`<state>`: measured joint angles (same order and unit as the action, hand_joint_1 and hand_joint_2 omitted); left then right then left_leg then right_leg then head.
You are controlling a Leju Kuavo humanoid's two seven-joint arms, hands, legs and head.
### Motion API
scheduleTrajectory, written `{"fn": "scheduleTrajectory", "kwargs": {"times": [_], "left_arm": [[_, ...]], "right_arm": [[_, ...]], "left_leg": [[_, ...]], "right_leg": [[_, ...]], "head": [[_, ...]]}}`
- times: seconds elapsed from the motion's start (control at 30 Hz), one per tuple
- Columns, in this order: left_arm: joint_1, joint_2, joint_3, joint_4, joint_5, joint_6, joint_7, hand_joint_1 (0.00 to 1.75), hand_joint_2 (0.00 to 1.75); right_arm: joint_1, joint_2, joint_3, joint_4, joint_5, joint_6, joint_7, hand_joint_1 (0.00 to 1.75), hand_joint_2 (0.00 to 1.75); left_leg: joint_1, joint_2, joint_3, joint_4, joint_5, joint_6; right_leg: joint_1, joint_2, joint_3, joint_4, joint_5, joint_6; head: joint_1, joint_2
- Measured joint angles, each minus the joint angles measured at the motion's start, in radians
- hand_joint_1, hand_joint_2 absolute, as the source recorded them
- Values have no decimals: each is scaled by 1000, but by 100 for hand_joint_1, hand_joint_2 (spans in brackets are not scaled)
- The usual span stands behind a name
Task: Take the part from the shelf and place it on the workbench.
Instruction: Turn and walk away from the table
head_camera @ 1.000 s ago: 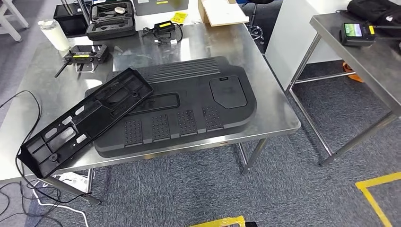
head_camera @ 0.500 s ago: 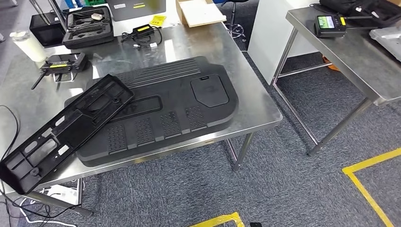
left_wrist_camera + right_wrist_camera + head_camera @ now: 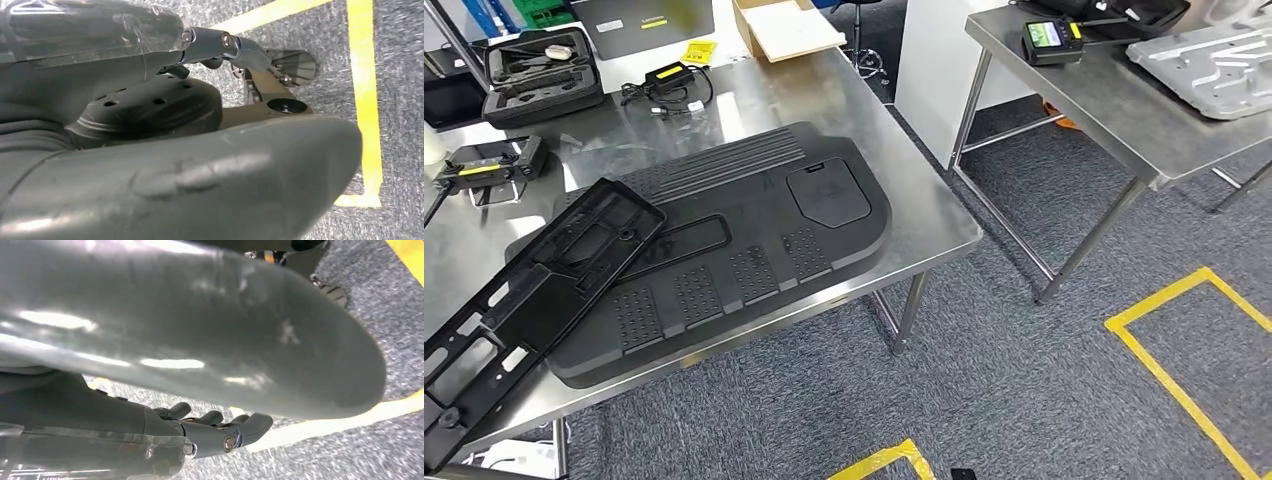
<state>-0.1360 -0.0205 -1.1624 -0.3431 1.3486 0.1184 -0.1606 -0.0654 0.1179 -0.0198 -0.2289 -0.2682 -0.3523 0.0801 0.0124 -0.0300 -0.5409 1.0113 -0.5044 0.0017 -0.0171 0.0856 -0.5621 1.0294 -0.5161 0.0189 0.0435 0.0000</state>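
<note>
A large black ribbed panel (image 3: 724, 240) lies flat on the steel workbench (image 3: 929, 215). A long black frame part (image 3: 534, 290) rests partly on the panel's left end and juts past the bench's near left edge. On a second steel table (image 3: 1114, 110) at the right lies a silver metal plate (image 3: 1214, 55). My left hand (image 3: 200, 150) hangs over the carpet with nothing in it, its fingers (image 3: 235, 47) stretched out. My right hand (image 3: 200, 340) also hangs empty above the floor, its fingers (image 3: 235, 432) loosely bent and apart.
At the back of the workbench sit a black case (image 3: 529, 65), a charger with cable (image 3: 664, 80) and a cardboard box (image 3: 784, 25). A handheld device (image 3: 1049, 35) lies on the right table. Yellow tape (image 3: 1184, 340) marks the grey carpet; a gap separates the two tables.
The camera has swung to the right, so the whole scene has slid left. More of the right table and its silver plate have come into view. Nothing on the tables has moved.
</note>
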Motion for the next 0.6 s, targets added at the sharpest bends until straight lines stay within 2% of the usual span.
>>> {"fn": "scheduleTrajectory", "kwargs": {"times": [0.07,0.1,0.13,0.17,0.2,0.23,0.3,0.33,0.37,0.4,0.47,0.5,0.53,0.6], "left_arm": [[0,0,0,0,0,-1,-6,0,0],[2,0,0,0,1,-1,-8,0,0],[3,0,0,1,1,-1,-10,0,0],[5,0,0,2,1,-1,-10,0,0],[5,0,0,3,2,-1,-11,0,0],[4,0,0,3,2,-1,-11,0,0],[2,0,0,4,2,-3,-12,0,0],[1,0,0,4,1,-3,-13,0,0],[-1,0,-1,4,0,-4,-14,0,0],[-3,0,-1,4,0,-4,-14,0,0],[-5,0,-1,4,-2,-4,-14,0,0],[-6,0,-1,4,-2,-5,-14,0,0],[-6,1,-1,4,-2,-7,-13,0,0],[-4,1,-3,4,-2,-11,-13,0,0]], "right_arm": [[-2,0,0,1,1,6,-1,0,0],[-3,0,0,1,1,9,-2,0,0],[-4,0,0,1,2,11,-3,0,0],[-4,0,0,1,2,13,-4,0,0],[-2,-1,0,1,2,13,-5,0,0],[0,-1,0,1,1,15,-6,0,0],[0,-2,0,1,1,18,-8,0,0],[-2,-2,0,1,1,19,-8,0,0],[-3,-2,0,1,0,20,-8,0,0],[-4,-2,0,1,-3,21,-8,0,0],[-3,-3,0,1,-8,20,-7,0,0],[-2,-3,0,1,-10,20,-4,0,0],[-2,-3,1,2,-12,19,0,0,0],[-4,-3,4,2,-13,17,8,0,0]], "left_leg": [[1,22,3,-9,4,13],[-1,33,3,-9,3,17],[-3,44,2,-9,2,19],[-5,55,2,-8,1,21],[-7,64,3,-8,0,21],[-7,72,3,-6,-1,21],[-9,86,7,-4,-6,17],[-10,91,8,-2,-9,13],[-12,96,10,0,-11,8],[-14,100,11,0,-12,3],[-14,106,15,-1,-15,-7],[-13,99,15,7,-23,-14],[-11,86,8,30,-41,-20],[-7,54,-36,138,-106,-30]], "right_leg": [[2,-40,-36,78,-47,6],[3,-59,-68,142,-79,8],[2,-69,-100,207,-105,10],[1,-75,-122,252,-116,11],[1,-78,-128,263,-109,12],[1,-82,-113,233,-83,11],[4,-104,-45,98,-19,4],[7,-116,-17,40,1,-1],[10,-124,-2,4,9,-7],[14,-126,2,-8,7,-13],[13,-112,1,-12,12,-24],[11,-106,2,-15,14,-29],[9,-101,2,-18,17,-35],[7,-89,2,-21,21,-42]], "head": [[11,0],[18,0],[22,0],[23,0],[23,0],[24,0],[27,0],[28,0],[27,0],[26,0],[22,0],[21,0],[17,0],[9,0]]}}
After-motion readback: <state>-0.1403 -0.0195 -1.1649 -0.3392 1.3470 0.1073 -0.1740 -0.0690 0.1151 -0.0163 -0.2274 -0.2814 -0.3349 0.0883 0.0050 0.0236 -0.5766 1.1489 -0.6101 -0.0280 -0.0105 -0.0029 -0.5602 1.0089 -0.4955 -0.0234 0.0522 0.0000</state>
